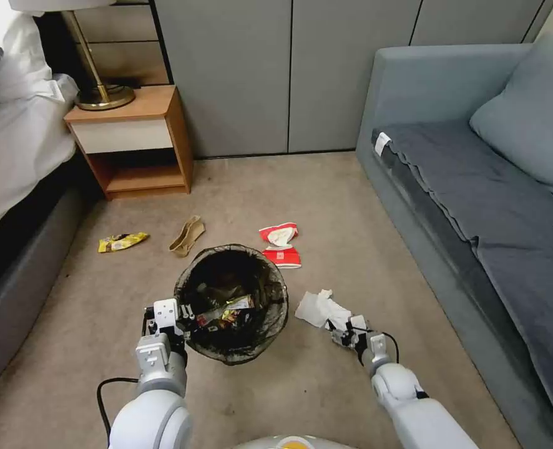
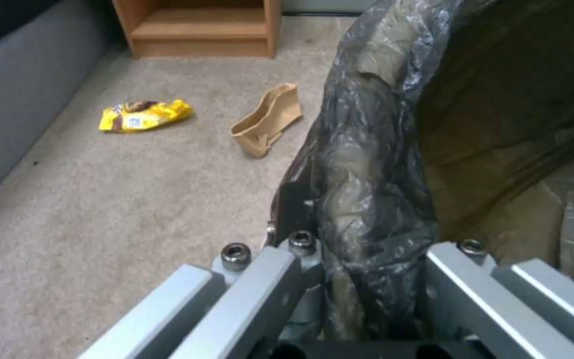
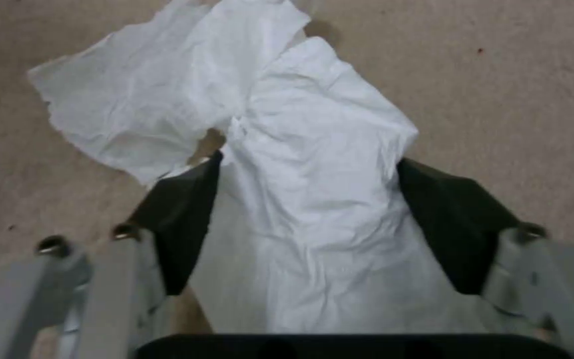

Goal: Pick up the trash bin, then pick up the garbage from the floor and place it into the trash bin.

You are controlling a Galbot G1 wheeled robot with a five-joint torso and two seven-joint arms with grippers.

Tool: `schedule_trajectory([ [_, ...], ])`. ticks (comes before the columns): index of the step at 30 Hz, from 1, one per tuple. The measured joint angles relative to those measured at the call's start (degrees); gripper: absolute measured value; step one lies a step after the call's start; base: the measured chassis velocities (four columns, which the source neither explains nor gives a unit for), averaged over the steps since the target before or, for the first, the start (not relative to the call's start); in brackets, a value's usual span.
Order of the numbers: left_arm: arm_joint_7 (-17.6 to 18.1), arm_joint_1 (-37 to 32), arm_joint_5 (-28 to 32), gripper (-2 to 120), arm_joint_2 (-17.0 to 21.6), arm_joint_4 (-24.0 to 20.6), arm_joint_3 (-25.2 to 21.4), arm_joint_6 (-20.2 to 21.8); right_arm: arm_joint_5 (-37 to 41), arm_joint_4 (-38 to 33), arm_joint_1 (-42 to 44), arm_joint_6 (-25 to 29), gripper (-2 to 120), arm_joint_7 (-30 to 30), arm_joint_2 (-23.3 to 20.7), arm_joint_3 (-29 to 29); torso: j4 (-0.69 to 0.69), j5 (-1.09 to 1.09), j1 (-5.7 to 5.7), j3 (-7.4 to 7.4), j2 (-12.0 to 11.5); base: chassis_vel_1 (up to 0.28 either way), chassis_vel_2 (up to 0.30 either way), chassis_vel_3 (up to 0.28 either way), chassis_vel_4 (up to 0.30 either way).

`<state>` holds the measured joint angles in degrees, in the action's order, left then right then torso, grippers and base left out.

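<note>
The trash bin (image 1: pixel 278 282), lined with a dark bag (image 2: pixel 373 164), hangs just above the carpet with my left gripper (image 1: pixel 183 321) (image 2: pixel 366 259) shut on its near-left rim. Wrappers (image 1: pixel 230 308) lie inside it. To the bin's right, my right gripper (image 1: pixel 339 330) (image 3: pixel 307 179) is down on the floor, open, its fingers either side of the crumpled white tissue (image 1: pixel 317 308) (image 3: pixel 314 149). Other garbage on the carpet: a yellow snack wrapper (image 1: pixel 122 241) (image 2: pixel 144 114), a tan paper piece (image 1: pixel 187 236) (image 2: pixel 267 119) and two crushed red-and-white cups (image 1: pixel 278 234) (image 1: pixel 283 256) beyond the bin.
A grey sofa (image 1: pixel 476 187) runs along the right. At the back left stands a wooden nightstand (image 1: pixel 133 140) with a brass lamp (image 1: pixel 105 93), and a bed (image 1: pixel 14 125) on a dark base lines the left. Grey cabinet doors (image 1: pixel 289 75) close off the back.
</note>
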<state>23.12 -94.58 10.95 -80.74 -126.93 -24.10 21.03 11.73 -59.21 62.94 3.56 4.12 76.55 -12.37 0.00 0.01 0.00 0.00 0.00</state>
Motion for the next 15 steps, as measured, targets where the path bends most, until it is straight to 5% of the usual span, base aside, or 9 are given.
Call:
schedule_trajectory([
  [15, -0.04, -0.30, -0.01, 0, 0.40, -0.72, 0.08, -0.13, -1.59, 0.70, 0.59, 2.21, 12, -1.24, 0.52, -0.04, 0.00, -0.01, 0.00, 0.00, 0.00, 0.000, 0.000, 0.000, 0.000],
])
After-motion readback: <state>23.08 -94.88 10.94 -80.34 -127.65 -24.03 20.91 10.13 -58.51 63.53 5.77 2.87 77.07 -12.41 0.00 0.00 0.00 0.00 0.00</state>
